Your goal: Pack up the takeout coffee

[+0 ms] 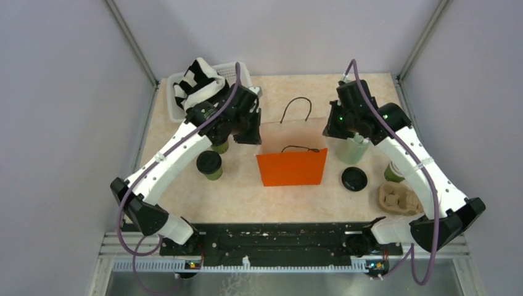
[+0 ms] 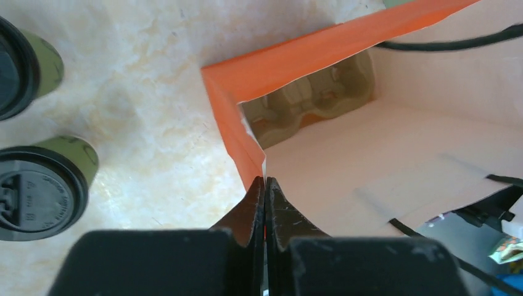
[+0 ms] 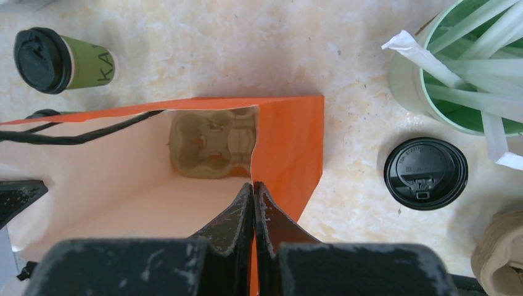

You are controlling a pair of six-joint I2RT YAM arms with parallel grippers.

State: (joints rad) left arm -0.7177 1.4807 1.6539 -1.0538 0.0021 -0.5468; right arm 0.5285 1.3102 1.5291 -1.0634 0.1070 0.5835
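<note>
Two cups (image 1: 210, 164) stand upright on the table (image 1: 296, 197), left of the bag (image 1: 291, 166), long axes vertical and black lids up. The far cup (image 1: 220, 147) is partly under the left arm, just beside the near one with a small gap between them. Bare table lies around them toward the left edge and the near edge. The one orange bag stands in the middle with its mouth open upward and two black handles. One cardboard carrier (image 3: 213, 143) lies on its floor, with room above it. The left fingers (image 2: 259, 196) are clenched on the bag's left rim, and the right fingers (image 3: 247, 200) are clenched on its right rim. Right of the bag there is one loose lid (image 1: 354, 179), and one mint tumbler (image 1: 353, 148) of straws stands farther back. A second carrier (image 1: 398, 200) sits near the right edge. A green shape (image 1: 393, 171) half hidden under the right arm may be a third cup, though the view is too poor to tell. One basket (image 1: 242, 69) holding a striped cloth (image 1: 197, 80) sits at the far left corner.
</note>
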